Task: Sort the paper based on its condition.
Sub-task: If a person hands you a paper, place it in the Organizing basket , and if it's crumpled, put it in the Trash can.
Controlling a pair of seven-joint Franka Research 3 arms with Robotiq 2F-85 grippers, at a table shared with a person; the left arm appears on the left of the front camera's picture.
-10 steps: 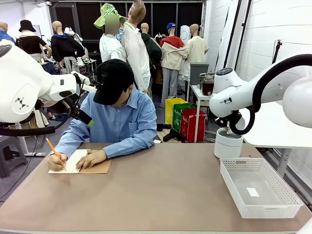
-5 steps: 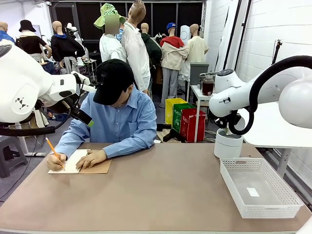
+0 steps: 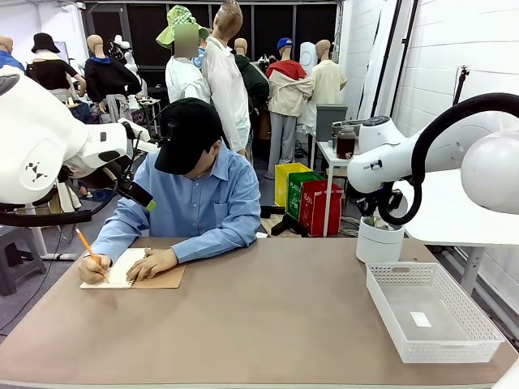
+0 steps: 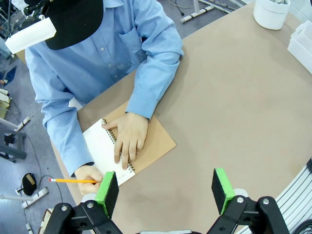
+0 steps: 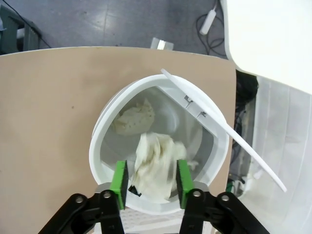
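Observation:
A crumpled white paper (image 5: 153,156) hangs between the green pads of my right gripper (image 5: 150,178), which is opening right over the mouth of a white round bin (image 5: 102,141). Another crumpled wad (image 5: 134,119) lies inside that bin. In the front view the right arm bends down over the bin (image 3: 379,241) at the table's far right. My left gripper (image 4: 163,192) is open and empty, high above the table near the person's notebook (image 4: 161,141). The person writes on its white page (image 4: 100,144) with a yellow pencil (image 4: 73,180).
A white mesh basket (image 3: 474,324) stands at the right front with a small white scrap (image 3: 420,318) in it. The person leans over the far left of the brown table (image 3: 259,324), one hand flat on the notebook (image 3: 158,278). The bin's swing lid (image 5: 224,146) tilts open.
The right arm has shifted slightly over the bin. The left arm and the person have stayed where they were.

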